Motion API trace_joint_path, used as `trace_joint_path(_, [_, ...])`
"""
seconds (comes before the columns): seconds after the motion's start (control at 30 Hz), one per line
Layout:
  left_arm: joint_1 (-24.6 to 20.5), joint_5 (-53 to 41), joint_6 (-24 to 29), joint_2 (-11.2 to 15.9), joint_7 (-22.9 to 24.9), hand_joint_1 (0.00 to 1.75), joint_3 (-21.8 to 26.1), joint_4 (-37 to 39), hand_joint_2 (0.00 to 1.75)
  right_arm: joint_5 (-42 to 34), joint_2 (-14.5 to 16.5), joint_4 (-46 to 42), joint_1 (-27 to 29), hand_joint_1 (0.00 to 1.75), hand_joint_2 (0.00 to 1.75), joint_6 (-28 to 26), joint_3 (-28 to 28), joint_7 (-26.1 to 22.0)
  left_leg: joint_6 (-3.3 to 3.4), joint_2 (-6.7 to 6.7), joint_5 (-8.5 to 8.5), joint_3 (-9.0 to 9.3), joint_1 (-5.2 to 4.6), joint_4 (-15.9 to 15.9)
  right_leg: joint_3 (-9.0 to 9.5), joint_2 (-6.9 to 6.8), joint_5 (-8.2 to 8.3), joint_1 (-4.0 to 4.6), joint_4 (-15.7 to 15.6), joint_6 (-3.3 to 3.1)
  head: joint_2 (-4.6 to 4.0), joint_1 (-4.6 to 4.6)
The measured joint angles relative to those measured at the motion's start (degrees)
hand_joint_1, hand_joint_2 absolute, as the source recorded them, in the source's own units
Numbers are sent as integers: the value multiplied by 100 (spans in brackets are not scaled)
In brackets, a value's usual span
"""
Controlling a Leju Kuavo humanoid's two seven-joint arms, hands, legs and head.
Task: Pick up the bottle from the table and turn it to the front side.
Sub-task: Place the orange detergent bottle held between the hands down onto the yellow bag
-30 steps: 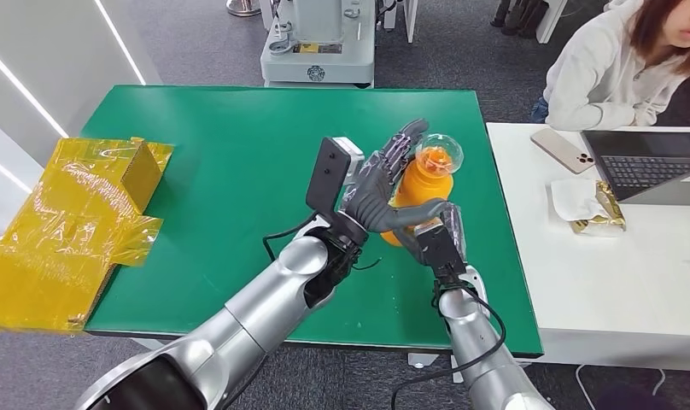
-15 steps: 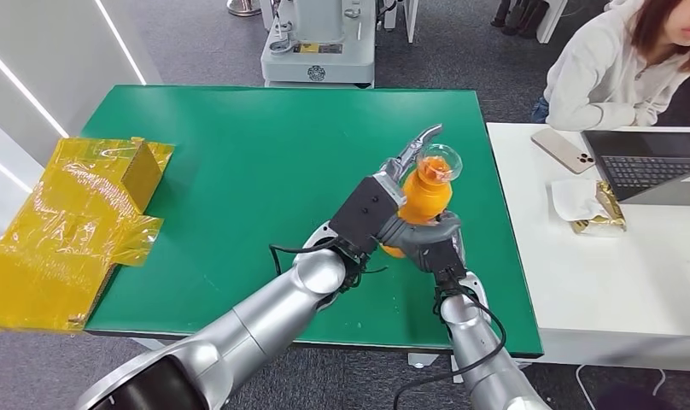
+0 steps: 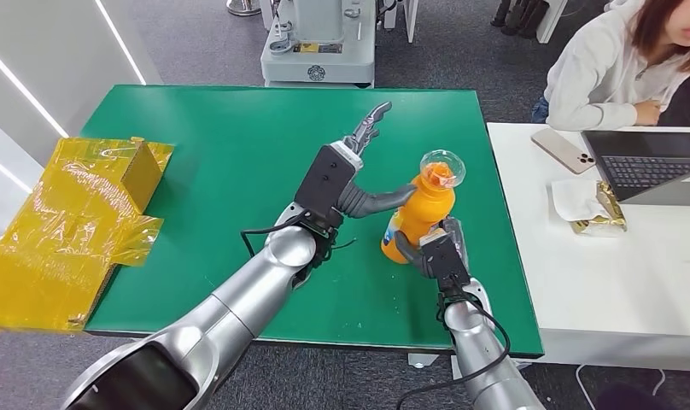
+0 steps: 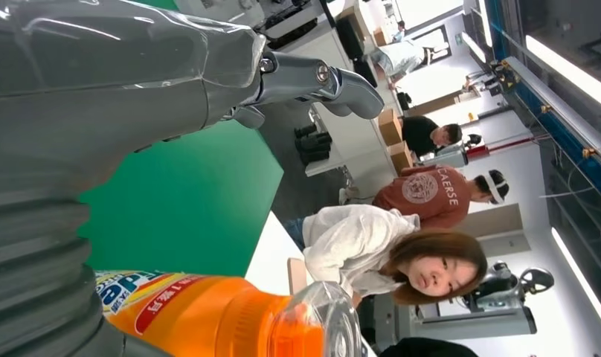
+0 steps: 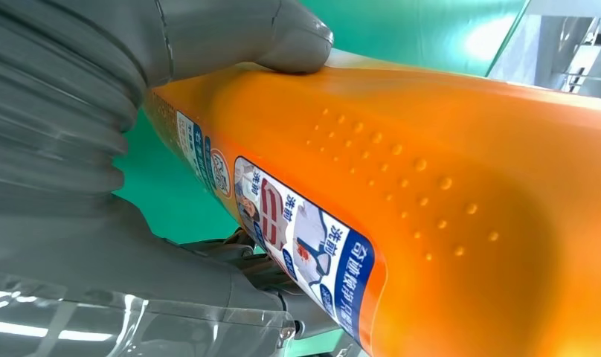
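An orange bottle (image 3: 423,207) with a clear domed cap stands upright, tilted slightly, near the right edge of the green table (image 3: 222,154). My right hand (image 3: 435,249) grips its lower part from the near side. In the right wrist view the thumb (image 5: 283,33) presses on the orange bottle (image 5: 446,193), whose label faces sideways. My left hand (image 3: 348,175) is just left of the bottle, holding nothing; its fingers (image 3: 369,128) point away and its thumb reaches toward the bottle's shoulder. The left wrist view has the bottle (image 4: 208,320) beside the hand (image 4: 134,82).
A yellow film-wrapped box (image 3: 77,222) lies at the table's left edge. To the right, a white desk (image 3: 615,290) carries a phone (image 3: 564,149), a laptop (image 3: 649,162) and a foil wrapper (image 3: 599,212), with a seated person (image 3: 615,68) behind it. A machine base (image 3: 318,43) stands beyond the table.
My left hand has let go of the bottle and drawn back to the left with its fingers spread. The bottle stays in my right hand, slightly lower.
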Motion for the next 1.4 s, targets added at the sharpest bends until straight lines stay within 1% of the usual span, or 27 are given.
trace_joint_path(0.13, [-3,-48,84,35,104,0,194,77,175,2,-9,-34,28,175,175,6,1,-1,0,1,0,0,0,0,0,0,0,0,0,0,0,0])
trace_joint_path(0.4, [-8,-11,-276,247,447,0,898,509,175,-22,-22,-36,54,175,175,8,15,-13,-1,1,1,1,1,-2,0,1,0,1,4,-1,0,-1])
trace_joint_path(0.57, [121,-76,-365,361,427,0,1212,595,175,-111,-22,36,-43,175,175,-2,45,-13,-1,0,1,0,1,-2,-1,0,0,1,4,0,0,0])
trace_joint_path(0.77, [243,-140,-434,416,362,0,1381,605,175,-301,-22,188,-201,175,175,29,62,-81,-1,-1,1,-4,0,-1,0,-1,0,0,1,0,0,-1])
trace_joint_path(0.9, [386,-322,-611,414,192,0,1468,546,175,-532,-20,416,-454,175,175,90,164,-173,-1,-1,1,-3,0,0,-1,-1,0,0,1,0,0,0])
trace_joint_path(1.07, [512,-549,-813,385,164,0,1590,288,175,-901,13,637,-792,175,175,319,292,-132,-1,-2,1,-3,1,0,-1,-1,0,0,3,0,0,0])
trace_joint_path(1.3, [522,-690,-915,314,149,0,1688,95,175,-970,129,1118,-1456,175,175,852,384,469,-1,-1,2,-3,1,0,-2,0,1,0,4,-1,0,0])
trace_joint_path(1.4, [518,-707,-926,281,140,0,1697,43,175,-964,199,1307,-1673,175,175,927,431,564,-1,-2,2,-3,1,0,-2,-2,1,0,4,-1,0,0])
